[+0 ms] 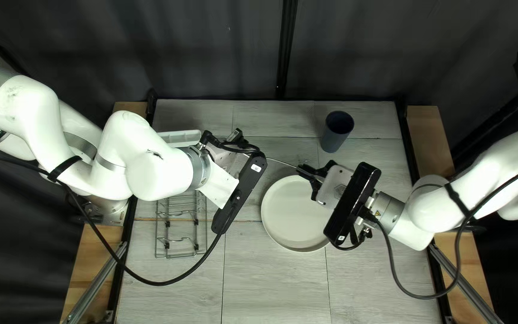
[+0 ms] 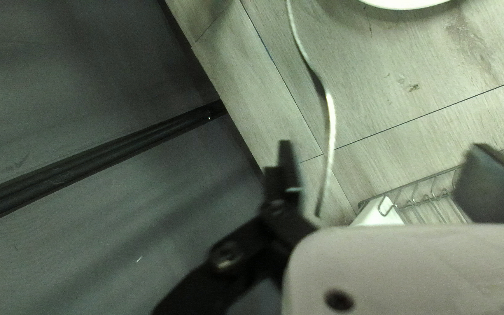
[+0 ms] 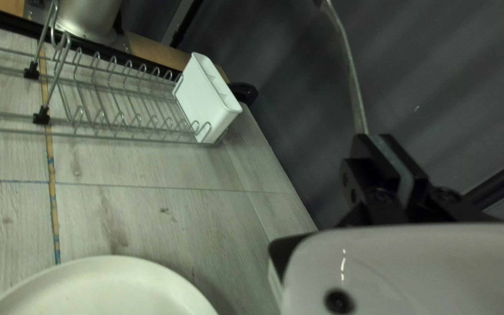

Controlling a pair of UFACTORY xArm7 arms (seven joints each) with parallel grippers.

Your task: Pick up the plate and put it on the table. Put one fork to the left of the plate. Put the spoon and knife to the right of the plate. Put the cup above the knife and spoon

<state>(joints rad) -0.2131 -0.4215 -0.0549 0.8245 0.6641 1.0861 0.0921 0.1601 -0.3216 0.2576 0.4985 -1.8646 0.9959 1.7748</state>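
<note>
Plate (image 1: 298,213) sits on table (image 1: 271,285); right arm (image 1: 430,213) wears yellow label (image 1: 378,214).

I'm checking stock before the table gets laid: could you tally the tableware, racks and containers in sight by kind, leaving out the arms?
Plate: 1
Cup: 1
Cutlery piece, gripped by the right tool: 1
Wire rack: 1
White container at the rack's end: 1
Total: 5
</note>
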